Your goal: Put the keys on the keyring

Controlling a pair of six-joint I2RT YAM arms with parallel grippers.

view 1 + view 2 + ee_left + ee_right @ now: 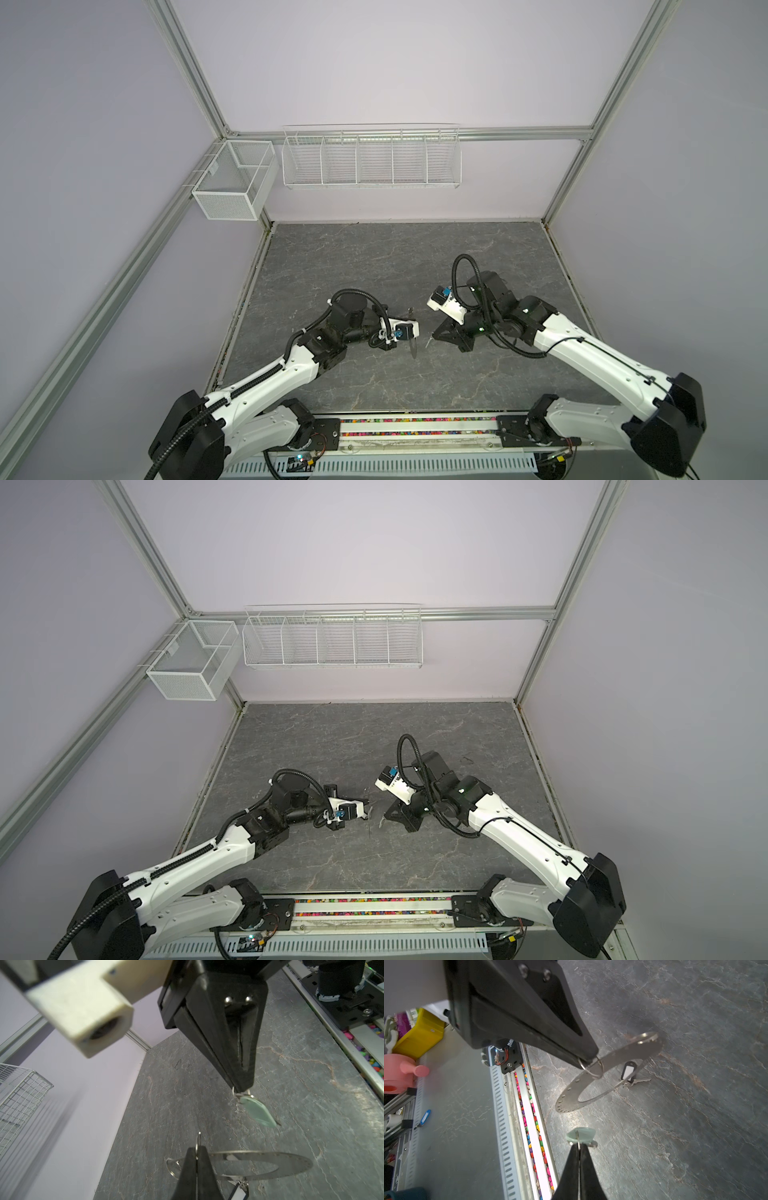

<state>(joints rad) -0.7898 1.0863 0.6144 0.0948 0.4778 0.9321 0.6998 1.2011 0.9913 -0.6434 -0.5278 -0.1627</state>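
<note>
Keyring: flat grey disc point(618, 1057) with small holes round its rim, held off the table, seen nearly edge-on in a top view point(412, 347)
Split ring: small wire loop point(601, 1068) threaded through the keyring's rim
Black-tagged key: silver key point(640, 1080) with a black-framed tag and white insert, hanging from the keyring's rim; whether it touches the table cannot be told
Left gripper: point(589, 1059) jaws closed, pinching the split ring and so carrying the keyring
Pale tag: pale green oblong point(259, 1111) hanging on its own small wire loop, near the keyring but apart from it; the key behind it is mostly hidden
Right gripper: point(242, 1087) jaws closed on that loop, tip pointing toward the left gripper
Table: dark marbled slab point(374, 257), both grippers near its middle
Front edge: strip of coloured beads point(415, 420) between the arm bases
Back wall: white wire basket point(372, 160); a mesh box point(232, 183) hangs beside it on the left wall
</note>
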